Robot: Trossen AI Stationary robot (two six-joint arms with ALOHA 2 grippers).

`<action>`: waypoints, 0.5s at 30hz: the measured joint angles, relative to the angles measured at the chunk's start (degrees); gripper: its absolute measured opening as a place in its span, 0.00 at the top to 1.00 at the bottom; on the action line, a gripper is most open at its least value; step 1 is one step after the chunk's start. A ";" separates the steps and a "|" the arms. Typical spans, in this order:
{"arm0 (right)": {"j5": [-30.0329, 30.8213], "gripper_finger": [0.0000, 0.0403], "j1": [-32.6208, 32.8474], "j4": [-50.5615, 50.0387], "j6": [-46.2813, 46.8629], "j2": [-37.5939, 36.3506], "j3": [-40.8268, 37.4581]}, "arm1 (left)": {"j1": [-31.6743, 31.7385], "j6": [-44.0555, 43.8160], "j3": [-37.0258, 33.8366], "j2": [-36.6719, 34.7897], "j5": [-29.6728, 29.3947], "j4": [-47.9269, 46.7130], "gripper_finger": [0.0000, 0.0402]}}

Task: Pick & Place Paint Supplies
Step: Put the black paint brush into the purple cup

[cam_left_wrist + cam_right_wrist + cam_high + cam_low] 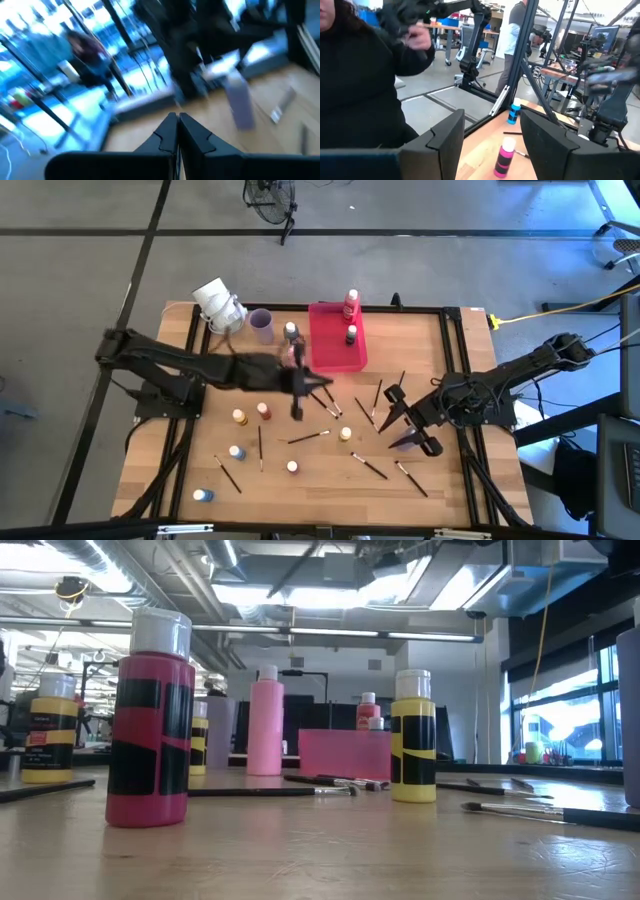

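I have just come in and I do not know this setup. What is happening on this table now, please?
A two-armed robot is sorting paint supplies on a wooden table. The left end effector is shut and empty near the middle, just below the pink-red tray, which already holds two bottles. The right end effector waits open above the table's right side. Many paint bottles and brushes lie scattered on the wood, and a lilac cup stands left of the tray.

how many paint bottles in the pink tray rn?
2. A red bottle at the far end of the pink tray, and a dark bottle just nearer, both on the side toward the right arm. None seems hidden.
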 joint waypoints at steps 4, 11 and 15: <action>0.00 0.51 -0.09 -0.51 -1.45 0.00 0.00 | 5.03 -0.14 -3.20 -3.26 5.62 9.25 0.99; 0.00 0.51 -0.09 -1.97 -1.85 0.00 0.00 | 13.63 -0.82 -12.78 -6.17 -0.24 24.34 0.99; 2.60 0.51 -0.11 -1.52 -2.04 0.00 -0.01 | 15.79 1.66 -19.58 -9.78 0.94 38.28 0.99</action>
